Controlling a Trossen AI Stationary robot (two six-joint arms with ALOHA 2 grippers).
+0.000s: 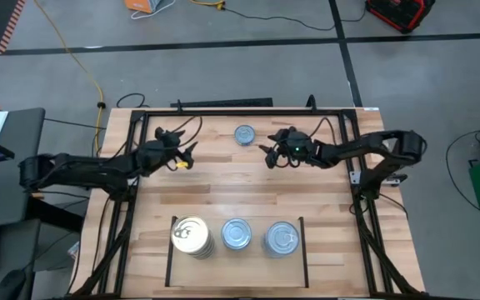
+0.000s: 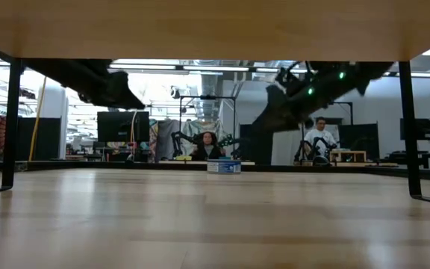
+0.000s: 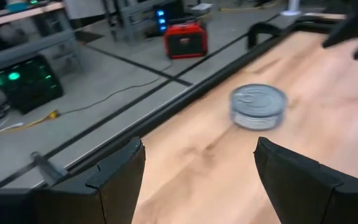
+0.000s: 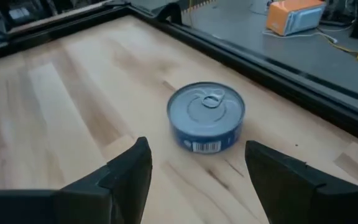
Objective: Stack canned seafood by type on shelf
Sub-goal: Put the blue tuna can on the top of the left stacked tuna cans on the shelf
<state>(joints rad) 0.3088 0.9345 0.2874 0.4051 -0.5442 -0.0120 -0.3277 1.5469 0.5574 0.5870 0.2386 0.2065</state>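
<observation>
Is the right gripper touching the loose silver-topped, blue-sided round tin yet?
Apart. The right wrist view shows bare wood between the open right gripper and the silver-topped, blue-sided round tin; its jaws stand short of it.

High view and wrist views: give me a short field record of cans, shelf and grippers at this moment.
loose can: one silver-topped, blue-sided round tin alone near the table's far edge, upright
shelf: light wood patch bounded by thin black lines, holding three stacks
stacks: gold-topped stack; two silver-topped stacks
left gripper: open, empty
right gripper: open, empty, facing the tin
</observation>
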